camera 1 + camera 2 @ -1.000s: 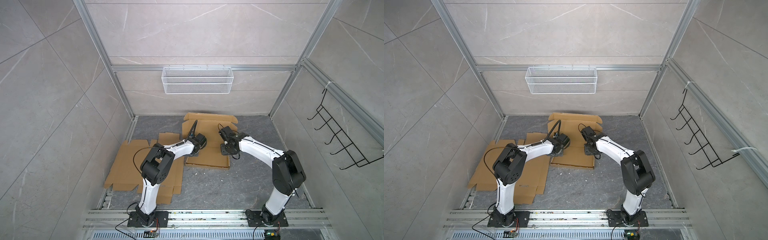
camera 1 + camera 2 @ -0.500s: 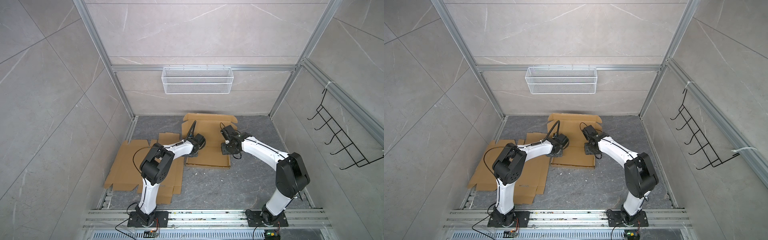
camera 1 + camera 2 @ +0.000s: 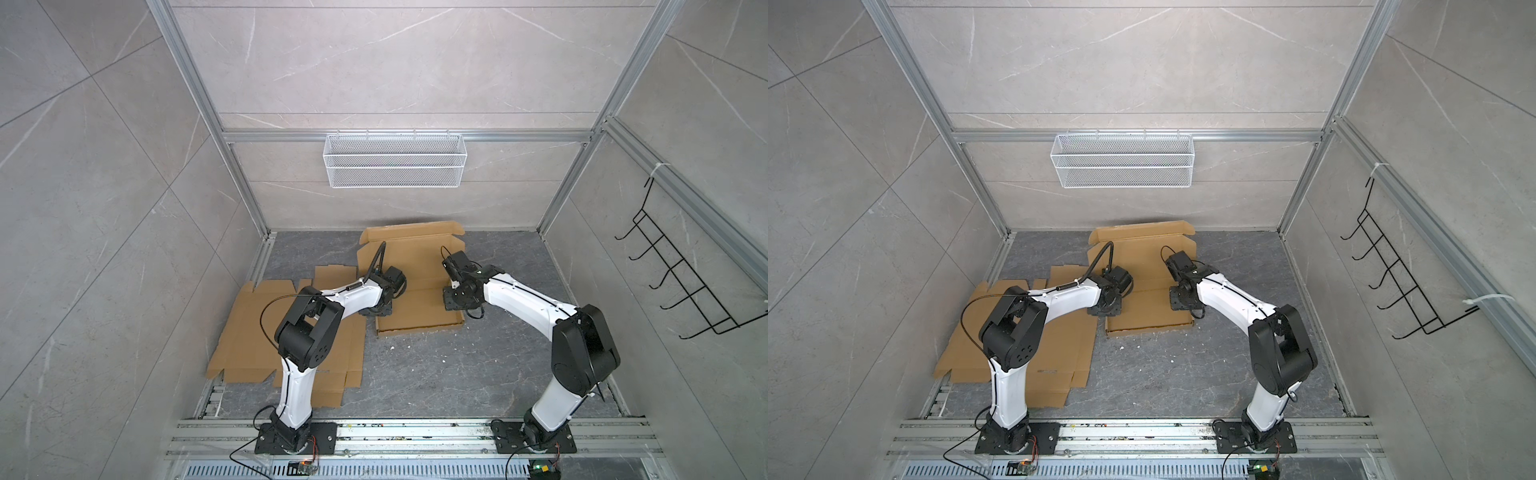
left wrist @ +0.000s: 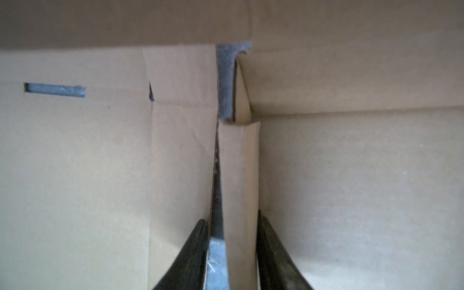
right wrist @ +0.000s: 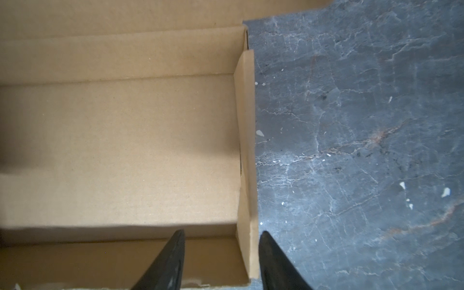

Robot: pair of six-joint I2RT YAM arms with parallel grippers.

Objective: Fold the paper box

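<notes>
The paper box (image 3: pixel 415 309) lies between my left pincer (image 4: pixel 232 223) and right pincer (image 5: pixel 222 234). Both stand spread (pinching nothing), each astride its nearer side wall (image 5: pixel 247 150), which runs straight ahead between the jaws.

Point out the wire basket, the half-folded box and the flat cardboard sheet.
wire basket (image 3: pixel 395 176): in a top view, on its front mesh.
half-folded box (image 3: pixel 419 306): in a top view, on its bare floor panel.
flat cardboard sheet (image 3: pixel 241 332): in a top view, on its left panel.
</notes>
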